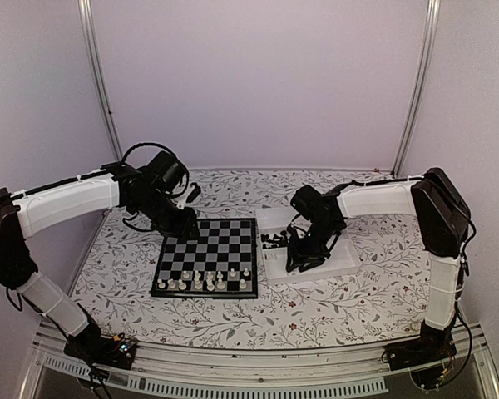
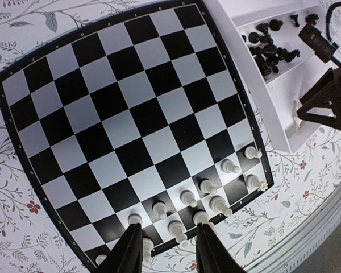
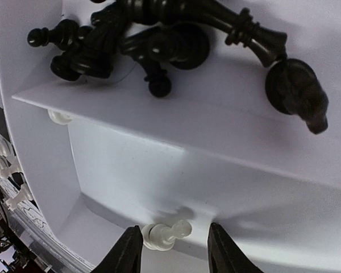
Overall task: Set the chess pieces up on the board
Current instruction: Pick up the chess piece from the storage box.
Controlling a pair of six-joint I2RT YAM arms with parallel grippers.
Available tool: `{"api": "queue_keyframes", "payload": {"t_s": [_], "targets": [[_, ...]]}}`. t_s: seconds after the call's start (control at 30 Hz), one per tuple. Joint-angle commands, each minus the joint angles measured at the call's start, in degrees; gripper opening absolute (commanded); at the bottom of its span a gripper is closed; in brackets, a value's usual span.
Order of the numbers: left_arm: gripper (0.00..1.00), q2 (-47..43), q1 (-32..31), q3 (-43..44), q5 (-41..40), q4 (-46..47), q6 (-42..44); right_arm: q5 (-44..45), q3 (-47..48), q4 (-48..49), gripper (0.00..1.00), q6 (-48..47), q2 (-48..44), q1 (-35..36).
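The board lies in the middle of the table, with several white chess pieces standing on its two near rows; they also show in the left wrist view. My left gripper hovers open and empty above the board, its fingers framing those white pieces. My right gripper is down in the white tray, open, with a white pawn lying on its side between the fingers, close to the left one. Black pieces lie heaped in the tray's other compartment.
A divider wall splits the tray; another white piece lies at its left end. The tray sits right against the board's right edge. The tablecloth has a floral print. White enclosure walls stand around the table.
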Motion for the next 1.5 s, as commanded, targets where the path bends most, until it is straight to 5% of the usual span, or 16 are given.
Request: {"api": "queue_keyframes", "payload": {"t_s": [0.0, 0.47, 1.0, 1.47], "targets": [[0.35, 0.8, 0.1, -0.5, 0.8, -1.0, 0.5, -3.5, 0.5, 2.2, 0.39, 1.4, 2.1, -0.6], [0.36, 1.9, 0.1, -1.3, 1.5, -0.5, 0.9, -5.4, 0.9, 2.9, 0.21, 2.7, 2.9, -0.5], [0.36, 1.9, 0.1, -2.1, 2.1, 0.9, 1.2, 1.8, 7.6, -1.0, 0.19, -1.8, 0.6, -0.5], [0.36, 1.8, 0.1, -2.8, 2.0, 0.7, 1.0, 2.3, 13.2, -10.1, 0.25, -2.9, 7.8, 1.6]]}}
